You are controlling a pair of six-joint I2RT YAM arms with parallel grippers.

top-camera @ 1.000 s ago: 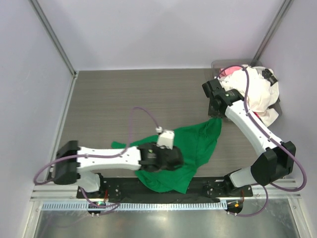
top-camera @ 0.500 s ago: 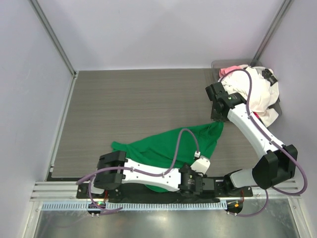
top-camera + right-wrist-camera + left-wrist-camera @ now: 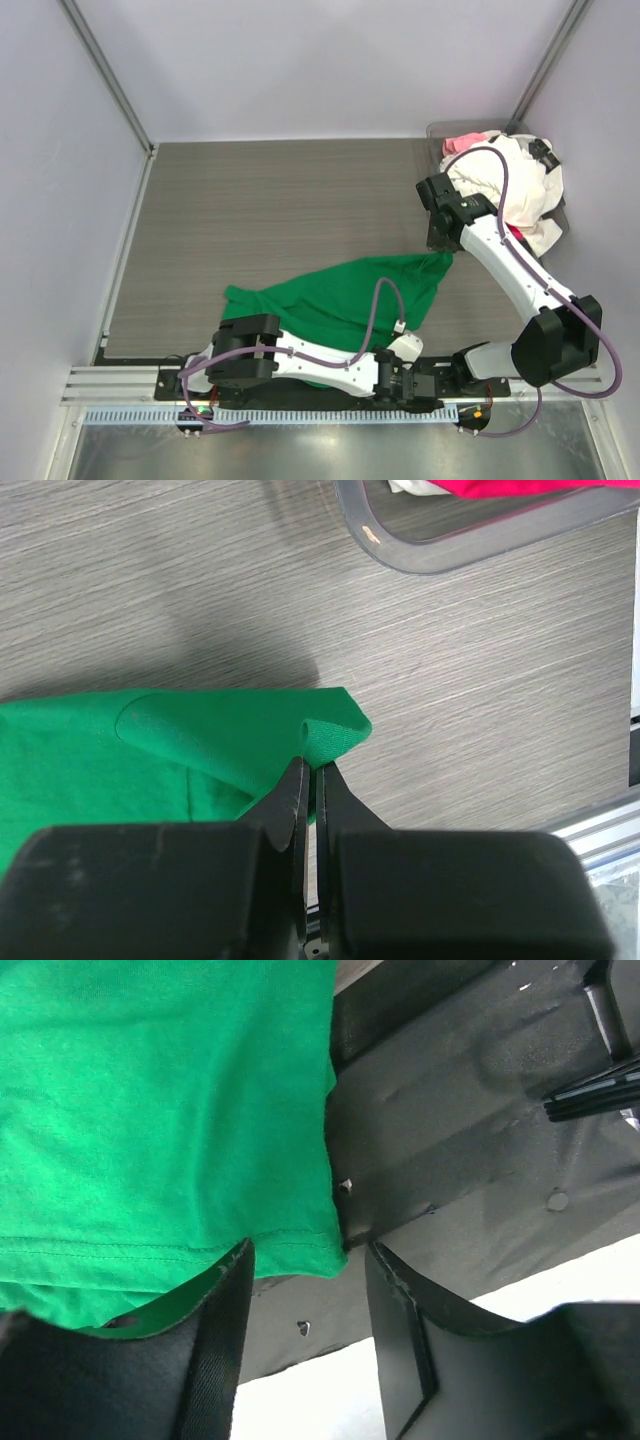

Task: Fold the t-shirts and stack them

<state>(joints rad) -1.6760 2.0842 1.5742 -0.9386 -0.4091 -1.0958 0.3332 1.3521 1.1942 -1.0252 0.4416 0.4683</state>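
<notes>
Top view first: the green t-shirt (image 3: 335,295) lies rumpled on the counter (image 3: 260,200), near the middle, w/ its near edge reaching the black base plate (image 3: 440,372) btw the arm bases. Your right end effector (image 3: 441,250) is on the shirt's far-right corner, and that corner is drawn out to a point under it. The left arm (image 3: 310,358) lies low along the near edge, its tip down by the base plate at the shirt's near hem. The other shirts are heaped in the clear bin (image 3: 437,131) at the far-right corner: white t-shirt (image 3: 520,185) on top, a bit of pink t-shirt (image 3: 465,143) at the back, a sliver of red t-shirt (image 3: 514,232) on the near side. Left wrist cam: your left end effector (image 3: 310,1250) has its jaws spread, and the hemmed corner of the green shirt sits right at the gap btw the fingertips (image 3: 232,1270). The finger on the left of frame overlaps cloth and the other is over the black plate; can't tell if either actually touches fabric. Right wrist cam: jaws pressed together, pinching a small fold at the shirt's corner, w/ the rest of the green running off left over the wood grain. The bin rim shows at the top of frame w/ red and white cloth inside, well apart from the pinch.
</notes>
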